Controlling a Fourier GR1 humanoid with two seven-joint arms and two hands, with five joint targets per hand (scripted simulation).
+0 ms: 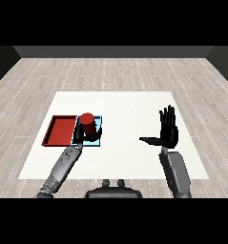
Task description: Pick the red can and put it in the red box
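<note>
- Left hand (81, 136) curling round can (87, 124), holding it over blue tray (97, 141)
- Still needing moving to red tray (58, 130), just beside fingers
- Right hand (167, 131) spreading flat, holding nothing

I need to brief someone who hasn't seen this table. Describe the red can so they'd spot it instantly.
Start at the white table and go to the two trays lying side by side at its left. The red can is the dark red cylinder over the light blue tray, just right of the red tray. It is the only upright thing there, with the left hand curled round it.
</note>
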